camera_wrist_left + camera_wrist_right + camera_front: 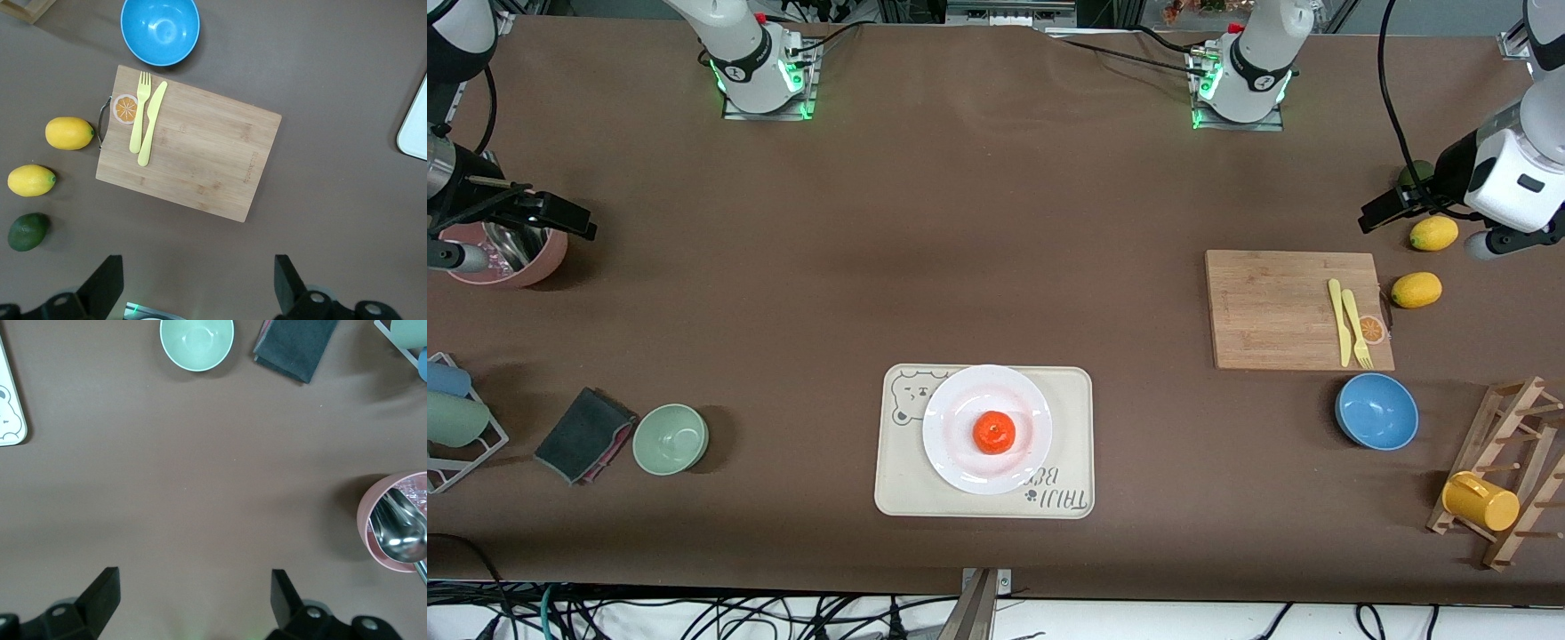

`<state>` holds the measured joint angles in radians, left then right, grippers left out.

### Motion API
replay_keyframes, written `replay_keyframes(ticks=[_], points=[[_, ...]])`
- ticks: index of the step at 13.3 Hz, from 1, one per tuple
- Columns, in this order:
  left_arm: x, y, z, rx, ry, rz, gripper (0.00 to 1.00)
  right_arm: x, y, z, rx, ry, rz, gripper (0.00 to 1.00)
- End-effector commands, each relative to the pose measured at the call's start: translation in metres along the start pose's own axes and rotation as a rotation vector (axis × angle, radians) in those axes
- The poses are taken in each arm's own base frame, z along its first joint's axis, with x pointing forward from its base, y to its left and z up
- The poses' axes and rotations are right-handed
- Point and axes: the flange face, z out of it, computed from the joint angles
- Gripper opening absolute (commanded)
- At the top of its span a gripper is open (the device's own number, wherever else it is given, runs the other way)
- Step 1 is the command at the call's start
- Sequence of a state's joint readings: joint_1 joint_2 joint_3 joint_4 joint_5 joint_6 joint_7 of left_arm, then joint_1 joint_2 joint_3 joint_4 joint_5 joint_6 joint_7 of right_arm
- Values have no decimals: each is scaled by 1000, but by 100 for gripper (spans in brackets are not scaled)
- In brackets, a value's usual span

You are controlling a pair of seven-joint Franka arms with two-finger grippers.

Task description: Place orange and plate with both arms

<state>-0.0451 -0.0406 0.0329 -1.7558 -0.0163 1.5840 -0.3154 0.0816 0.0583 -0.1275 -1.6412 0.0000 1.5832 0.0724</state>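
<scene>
Currently the orange sits at the middle of the plate, and the plate rests on the bear tray, which lies near the table's front edge, about midway along it. Both arms wait, drawn back to the table's ends. I see the left gripper hanging with its fingers spread wide and nothing between them, over bare cloth by the cutting board at the left arm's end. The right gripper is likewise fully spread and empty, over bare cloth beside the pink cup at the right arm's end.

I judge the placing complete, so the step in hand is simply to hold clear. To do it well, I keep both grippers high and away from the tray, so that no cable or finger sweeps over the plate's rim. The orange is round and would likely roll off the shallow plate if I jarred it. At the left arm's end I also mind the lemons.
</scene>
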Motion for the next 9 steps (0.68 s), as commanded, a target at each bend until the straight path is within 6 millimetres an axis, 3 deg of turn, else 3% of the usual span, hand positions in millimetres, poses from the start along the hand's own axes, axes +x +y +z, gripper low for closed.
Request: replay_keyframes(ticks=[1, 6, 9], points=[[-2, -2, -5, -37, -10, 15, 99, 2, 2, -3, 4, 4, -9, 100], [-2, -1, -4, -37, -12, 15, 99, 5, 1, 4, 1, -13, -11, 100], [-2, 0, -4, -36, -13, 18, 99, 5, 9, 3, 8, -12, 3, 100]])
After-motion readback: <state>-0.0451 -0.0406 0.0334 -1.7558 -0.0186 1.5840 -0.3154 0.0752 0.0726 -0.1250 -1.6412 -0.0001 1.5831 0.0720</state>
